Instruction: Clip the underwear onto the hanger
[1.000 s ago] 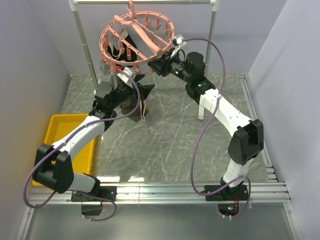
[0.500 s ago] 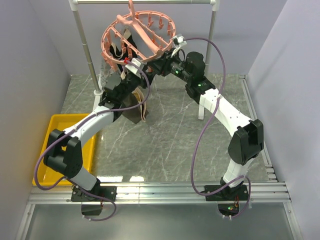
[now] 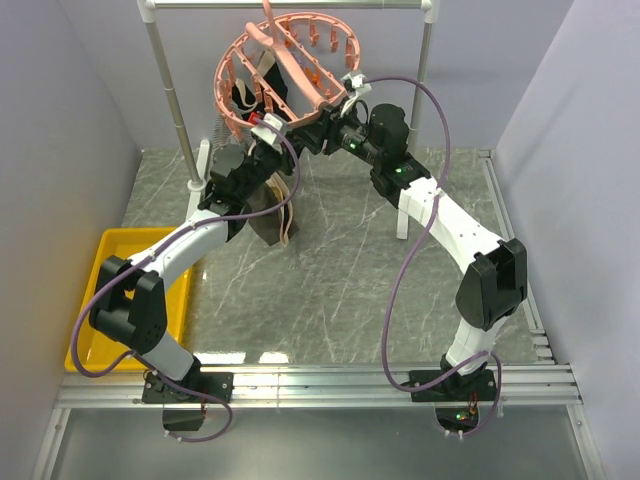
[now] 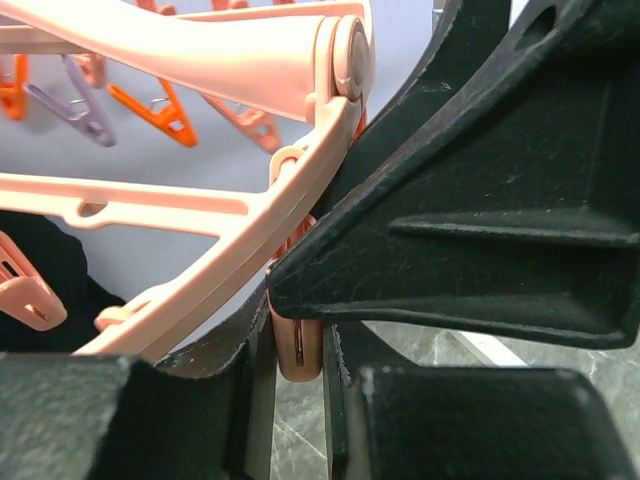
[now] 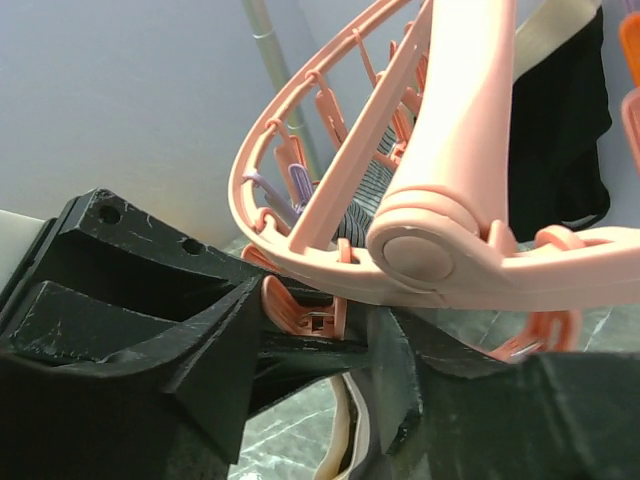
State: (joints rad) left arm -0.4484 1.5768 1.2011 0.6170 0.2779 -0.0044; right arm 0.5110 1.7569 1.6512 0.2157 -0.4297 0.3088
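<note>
Compared with one second ago, the left gripper (image 3: 266,135) has moved sideways to the near rim of the pink hanger (image 3: 297,68). The right gripper (image 3: 335,115) has hardly moved.

The underwear (image 3: 270,208) hangs in the air under the left pincer, but the pincer is closed on a clip peg of the hanger, not on the cloth. The right pincer is opening at the ring's edge.

The step in hand is handling the hanger's clips. In the left wrist view one clip peg (image 4: 297,348) sits in the narrow gap between the fingers. Next, I think, the left pincer lets go of the peg.
</note>
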